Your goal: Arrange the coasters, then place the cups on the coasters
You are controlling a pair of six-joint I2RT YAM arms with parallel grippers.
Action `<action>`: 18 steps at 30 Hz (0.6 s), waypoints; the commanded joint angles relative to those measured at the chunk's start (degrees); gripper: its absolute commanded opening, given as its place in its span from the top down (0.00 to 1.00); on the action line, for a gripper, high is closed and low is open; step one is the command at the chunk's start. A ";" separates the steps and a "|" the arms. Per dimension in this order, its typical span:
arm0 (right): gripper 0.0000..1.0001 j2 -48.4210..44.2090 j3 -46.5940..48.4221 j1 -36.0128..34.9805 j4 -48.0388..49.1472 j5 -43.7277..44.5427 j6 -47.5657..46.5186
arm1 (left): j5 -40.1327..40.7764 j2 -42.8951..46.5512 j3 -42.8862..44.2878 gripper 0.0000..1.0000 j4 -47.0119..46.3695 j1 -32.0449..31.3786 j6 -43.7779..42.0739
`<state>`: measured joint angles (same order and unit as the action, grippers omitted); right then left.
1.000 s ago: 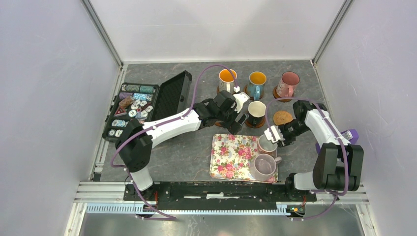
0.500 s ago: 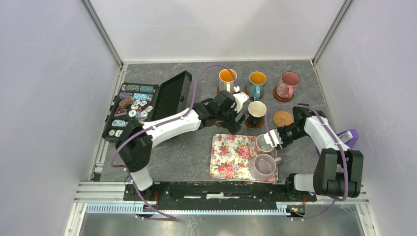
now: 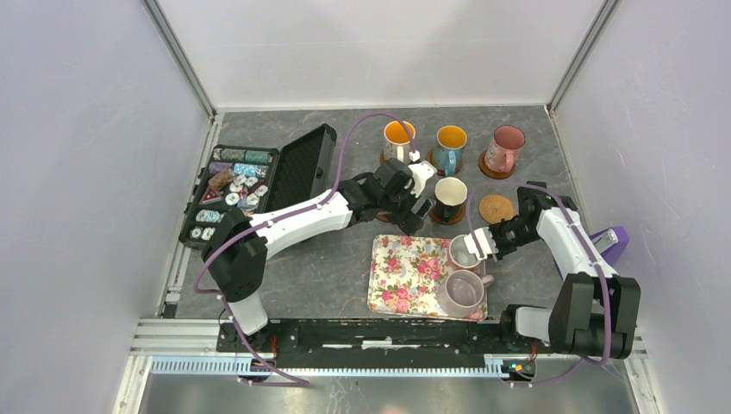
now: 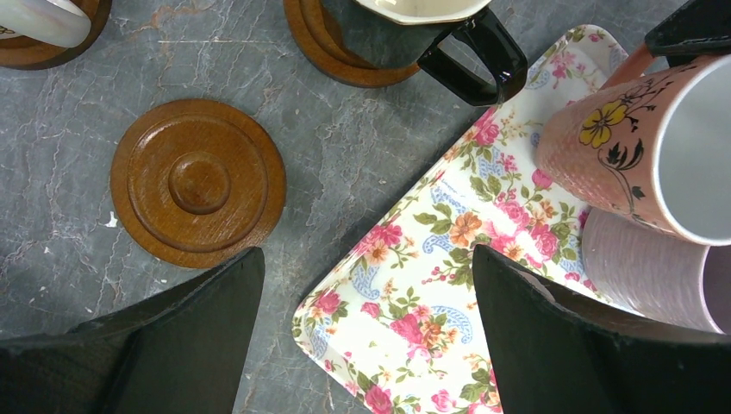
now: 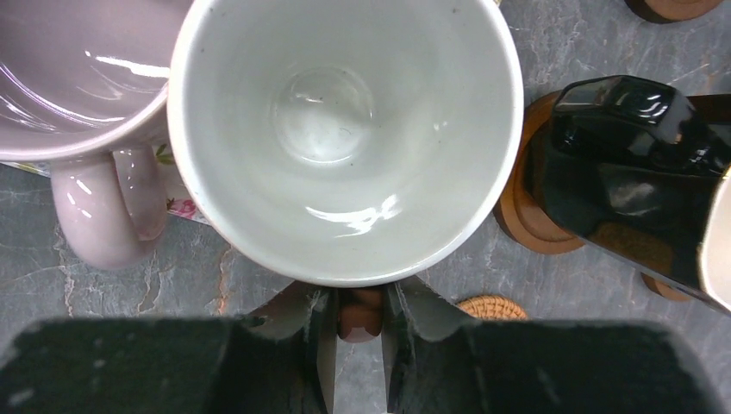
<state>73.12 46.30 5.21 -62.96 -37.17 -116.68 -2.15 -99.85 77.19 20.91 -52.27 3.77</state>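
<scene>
My right gripper [image 5: 358, 323] is shut on the handle of the pink cup [image 5: 345, 129], which stands white-lined on the floral tray's far right corner [image 3: 466, 253]. The lilac cup [image 3: 463, 291] sits beside it on the tray [image 3: 401, 276]. Three cups stand on brown coasters at the back: white patterned [image 3: 398, 138], blue [image 3: 449, 145], white-pink [image 3: 505, 147]. The black cup [image 3: 449, 197] is on a brown coaster too. The cork coaster [image 3: 496, 207] lies bare. My left gripper [image 4: 366, 336] hangs open over the tray's corner, next to a bare brown coaster [image 4: 198, 183].
An open black case of poker chips [image 3: 250, 185] lies at the left of the table. A small purple object [image 3: 614, 238] sits by the right wall. The tray [image 4: 431, 319] reaches close to the near edge between the arm bases.
My right gripper has slid left up to the pink cup and its jaws have narrowed onto the handle. The left arm has not moved.
</scene>
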 commanded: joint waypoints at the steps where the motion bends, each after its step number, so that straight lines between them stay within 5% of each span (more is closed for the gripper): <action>1: 1.00 -2.97 2.37 0.96 -1.59 -3.05 -7.82 | -0.55 1.65 1.82 0.04 -1.31 0.33 -0.96; 12: 1.00 -3.31 6.47 10.98 -2.82 -6.07 2.64 | 1.89 -0.01 2.65 0.05 -3.21 0.59 -1.45; 18: 1.00 -4.74 6.54 15.22 6.98 -5.46 23.54 | 8.93 -2.32 3.72 0.11 -4.00 -0.05 2.07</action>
<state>70.91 50.24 18.24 -63.20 -39.09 -109.40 1.28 -100.42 77.78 19.62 -51.88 3.84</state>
